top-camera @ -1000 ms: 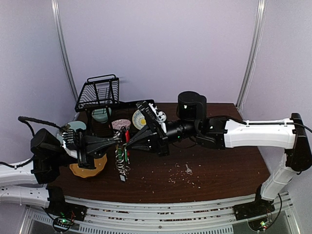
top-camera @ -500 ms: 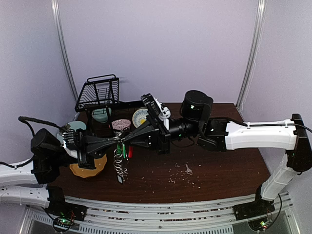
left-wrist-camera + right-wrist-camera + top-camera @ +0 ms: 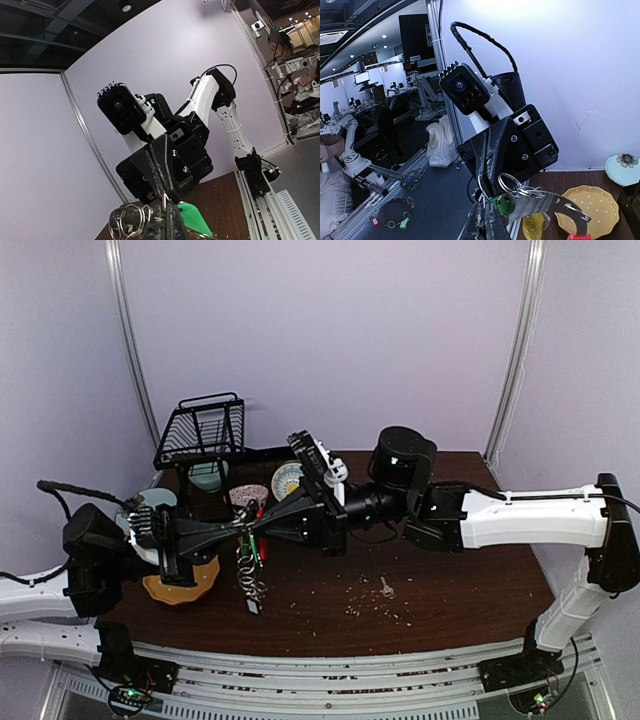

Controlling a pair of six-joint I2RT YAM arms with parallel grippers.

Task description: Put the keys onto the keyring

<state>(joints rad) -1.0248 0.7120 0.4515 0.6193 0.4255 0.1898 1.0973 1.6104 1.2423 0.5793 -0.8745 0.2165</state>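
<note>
The brown table [image 3: 470, 600] carries both arms reaching in toward each other, meeting tip to tip above its left half. The left gripper [image 3: 243, 530] has its fingers pinched narrow on the top of the keyring [image 3: 250, 575], which hangs from it as a loose bunch of silver coils and chain, clear of the table or barely above it. The right gripper [image 3: 258, 531] is also pinched nearly closed, right against the same spot. From its own wrist camera a thin loop of wire rises out of its fingertips, but whether it grips a key blade or the ring itself is too cramped to tell.

Part of the job looks done. In the right wrist view a green-headed key, a yellow-headed key and a red-headed key hang among the rings.

What is left, as far as can be seen, is one small loose key [image 3: 386, 588] lying on the table to the right of the bunch, well apart from both grippers, among scattered crumbs [image 3: 360, 600]. My judgement is that a key is being worked onto the ring now, and that the loose one comes after.
</note>
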